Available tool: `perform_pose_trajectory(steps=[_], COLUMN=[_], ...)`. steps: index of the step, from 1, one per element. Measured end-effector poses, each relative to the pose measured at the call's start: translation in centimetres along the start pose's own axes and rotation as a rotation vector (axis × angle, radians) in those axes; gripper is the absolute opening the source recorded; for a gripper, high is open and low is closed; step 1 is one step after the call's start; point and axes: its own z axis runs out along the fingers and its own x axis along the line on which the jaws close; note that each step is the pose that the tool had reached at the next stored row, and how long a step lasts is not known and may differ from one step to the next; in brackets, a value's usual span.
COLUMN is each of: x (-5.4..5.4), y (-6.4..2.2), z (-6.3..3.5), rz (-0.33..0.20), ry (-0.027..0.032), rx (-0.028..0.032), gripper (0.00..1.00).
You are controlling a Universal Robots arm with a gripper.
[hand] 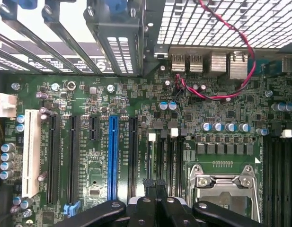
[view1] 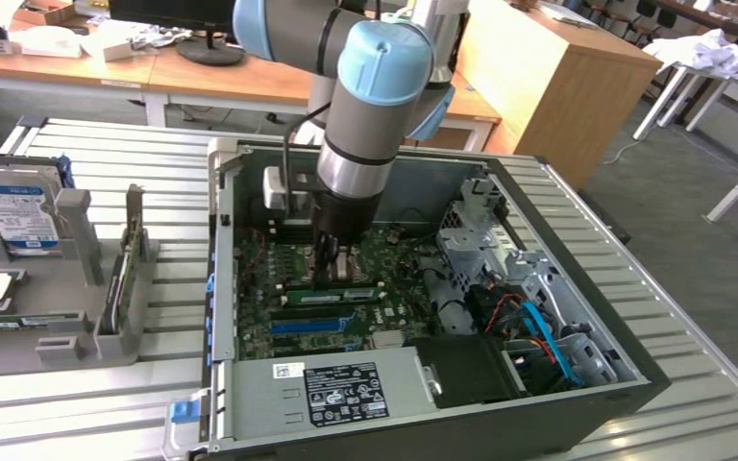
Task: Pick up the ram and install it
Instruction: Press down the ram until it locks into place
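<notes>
The pincer [hand: 155, 187] hangs over the motherboard [hand: 89, 94] inside the open case [view1: 626, 384], fingers together, holding nothing. The ram [view1: 331, 295] (green, pale label) lies along the board's middle, beside the blue slot [view1: 308, 326].

Green ram [view1: 332, 295] upright on motherboard

Robotics lab: open PC case [view1: 575, 384], wooden desks [view1: 189, 77].

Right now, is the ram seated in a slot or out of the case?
In the case: the ram stands upright in a slot on the motherboard, just below the shut claw. Whether it is fully latched, cannot tell.
</notes>
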Motion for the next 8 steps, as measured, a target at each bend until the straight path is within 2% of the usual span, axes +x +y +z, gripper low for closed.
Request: perform_pose_trajectory(steps=[8], x=[0.0], y=[0.07], z=[-1.47], rz=[0.000], ry=[0.0002], rx=[-0.0001], gripper=[0.11])
